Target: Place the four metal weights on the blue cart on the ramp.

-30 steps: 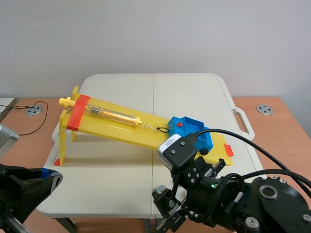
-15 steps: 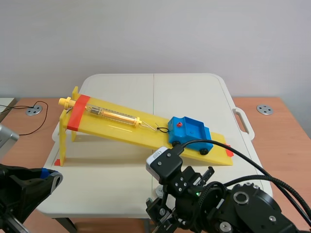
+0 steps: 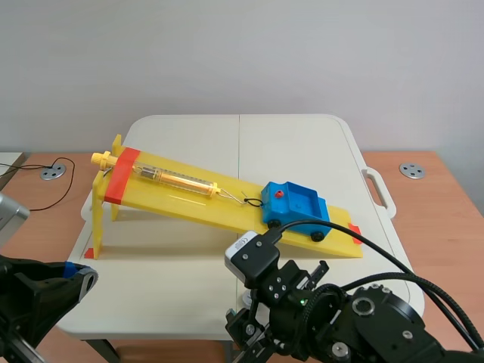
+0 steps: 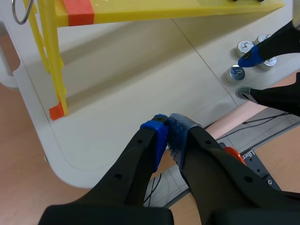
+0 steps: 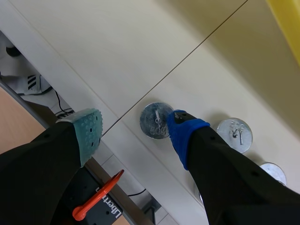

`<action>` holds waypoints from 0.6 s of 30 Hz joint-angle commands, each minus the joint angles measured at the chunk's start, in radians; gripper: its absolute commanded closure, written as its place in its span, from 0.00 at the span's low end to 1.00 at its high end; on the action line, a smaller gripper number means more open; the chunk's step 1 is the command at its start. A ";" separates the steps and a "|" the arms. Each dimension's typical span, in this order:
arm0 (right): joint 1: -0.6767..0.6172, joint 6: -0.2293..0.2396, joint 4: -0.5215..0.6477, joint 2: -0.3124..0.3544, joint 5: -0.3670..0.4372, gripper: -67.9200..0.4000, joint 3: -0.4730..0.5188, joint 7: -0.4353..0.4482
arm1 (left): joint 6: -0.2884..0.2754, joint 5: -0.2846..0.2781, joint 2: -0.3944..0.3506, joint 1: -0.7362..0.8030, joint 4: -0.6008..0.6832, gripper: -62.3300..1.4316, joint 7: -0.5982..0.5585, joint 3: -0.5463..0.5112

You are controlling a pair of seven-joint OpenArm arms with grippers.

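Observation:
The blue cart [image 3: 295, 206] sits low on the yellow ramp [image 3: 189, 197], hooked to a spring scale [image 3: 178, 179]. In the right wrist view my right gripper [image 5: 135, 119] is open just above the table's front edge. A round metal weight [image 5: 155, 120] lies between its fingers, close to the blue pad [image 5: 185, 133]. Two more weights [image 5: 234, 134] [image 5: 273, 172] lie beyond that finger. From the left wrist view, several weights [image 4: 237, 72] cluster by the right gripper [image 4: 247, 74]. My left gripper [image 4: 166, 126] is shut on nothing over the table's front left corner.
The white folding table [image 3: 227, 144] has a centre seam running beside the weights. The ramp's leg [image 4: 56, 70] stands ahead of the left gripper. The right arm [image 3: 340, 318] hides the weights in the scene view. An orange clamp handle [image 5: 96, 199] shows below the table edge.
The right arm has drawn back from in front of the cart toward the table's front edge and to the left, leaving the cart in full view. The left arm has not moved.

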 commanded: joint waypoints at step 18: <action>0.096 -0.034 -0.027 -0.030 0.018 0.93 -0.022 0.116 | -0.018 -0.074 0.005 0.000 0.072 0.91 -0.097 -0.016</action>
